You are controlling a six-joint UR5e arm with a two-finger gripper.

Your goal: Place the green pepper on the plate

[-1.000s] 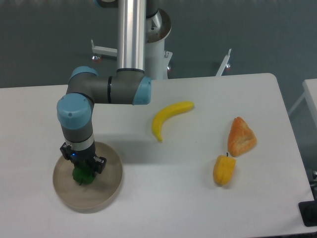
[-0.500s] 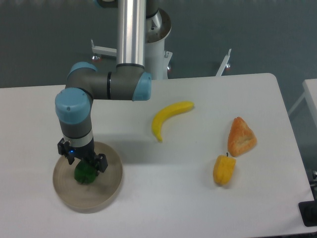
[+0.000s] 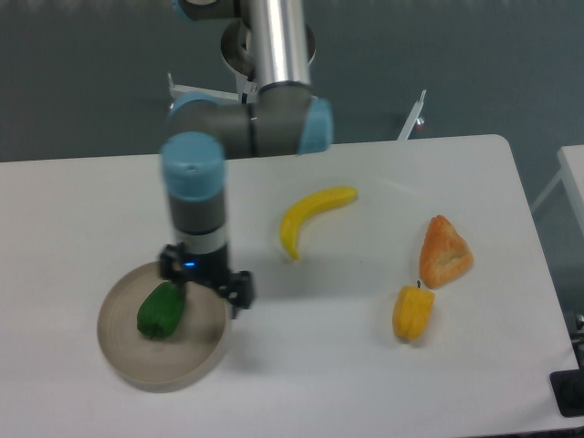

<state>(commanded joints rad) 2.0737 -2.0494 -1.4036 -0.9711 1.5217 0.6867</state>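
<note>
Basically done: green pepper (image 3: 161,310) lies on the plate (image 3: 187,367), left of its centre, resting free with nothing touching it. Plate sits near the counter's (image 3: 310,365) front-left corner. Claw (image 3: 206,285) hangs over the plate's right rim, just beside the pepper but apart from it, holding nothing; blur hides the fingers, so I can't tell how wide they stand. Placement looks complete by my read; only the arm clearing out is left. Banana (image 3: 310,215) mid-counter, yellow pepper (image 3: 412,312) and an orange wedge-shaped piece (image 3: 444,252) toward the right edge, all well apart from the plate.
</note>
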